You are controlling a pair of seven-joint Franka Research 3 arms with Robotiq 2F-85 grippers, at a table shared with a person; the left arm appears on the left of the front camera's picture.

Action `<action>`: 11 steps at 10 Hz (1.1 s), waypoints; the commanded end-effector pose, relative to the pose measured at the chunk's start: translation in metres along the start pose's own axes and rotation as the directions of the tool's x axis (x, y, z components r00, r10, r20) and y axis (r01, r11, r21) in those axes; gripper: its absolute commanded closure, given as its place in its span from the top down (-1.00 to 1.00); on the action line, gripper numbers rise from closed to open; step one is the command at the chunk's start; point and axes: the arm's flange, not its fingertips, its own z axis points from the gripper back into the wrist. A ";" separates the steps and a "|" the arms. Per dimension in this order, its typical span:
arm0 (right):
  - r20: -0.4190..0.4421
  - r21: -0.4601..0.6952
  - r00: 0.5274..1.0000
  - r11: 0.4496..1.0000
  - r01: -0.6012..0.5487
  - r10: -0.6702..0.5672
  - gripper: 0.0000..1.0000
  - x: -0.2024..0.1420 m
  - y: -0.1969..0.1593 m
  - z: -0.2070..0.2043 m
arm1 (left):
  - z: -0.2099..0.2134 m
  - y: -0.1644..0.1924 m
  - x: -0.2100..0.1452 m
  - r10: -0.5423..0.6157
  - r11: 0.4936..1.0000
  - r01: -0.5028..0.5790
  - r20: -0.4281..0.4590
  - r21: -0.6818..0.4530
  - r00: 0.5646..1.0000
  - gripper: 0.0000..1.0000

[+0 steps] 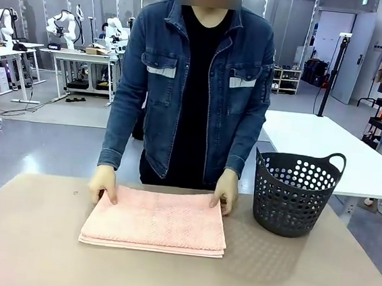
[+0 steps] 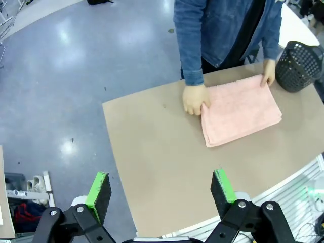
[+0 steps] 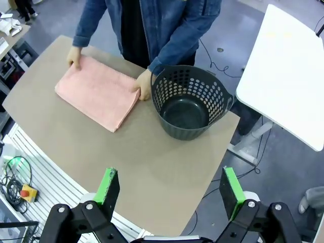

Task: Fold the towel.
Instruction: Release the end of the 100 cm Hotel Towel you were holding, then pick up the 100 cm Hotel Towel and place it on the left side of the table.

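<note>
The salmon-pink towel point(image 1: 155, 221) lies folded into a flat rectangle on the brown table point(image 1: 25, 249), in the middle toward the far edge. A person in a denim jacket stands at the far side and rests both hands point(image 1: 103, 185) on the towel's far corners. The towel point(image 2: 241, 109) also lies far ahead in the left wrist view, and as the towel point(image 3: 97, 91) in the right wrist view. My left gripper point(image 2: 161, 194) hangs open high above the table, nothing between its green pads. My right gripper point(image 3: 171, 191) is open too, well above the near table edge.
A dark perforated basket point(image 1: 294, 192) with handles stands empty on the table just right of the towel. A white table point(image 1: 326, 146) stands behind to the right. The near half of the brown table is bare.
</note>
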 end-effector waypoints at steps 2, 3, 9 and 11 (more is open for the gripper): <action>-0.003 0.001 1.000 1.000 0.001 -0.001 1.00 0.001 0.000 0.002 | 0.003 0.000 0.002 -0.005 1.000 0.004 -0.008 -0.003 1.000 1.00; -0.003 0.001 1.000 1.000 0.001 -0.001 1.00 0.001 0.000 0.002 | 0.003 0.000 0.002 -0.005 1.000 0.004 -0.008 -0.003 1.000 1.00; -0.003 0.001 1.000 1.000 0.001 -0.001 1.00 0.001 0.000 0.002 | 0.003 0.000 0.002 -0.005 1.000 0.004 -0.008 -0.003 1.000 1.00; -0.003 0.001 1.000 1.000 0.001 -0.001 1.00 0.001 0.000 0.002 | 0.003 0.000 0.002 -0.005 1.000 0.004 -0.008 -0.003 1.000 1.00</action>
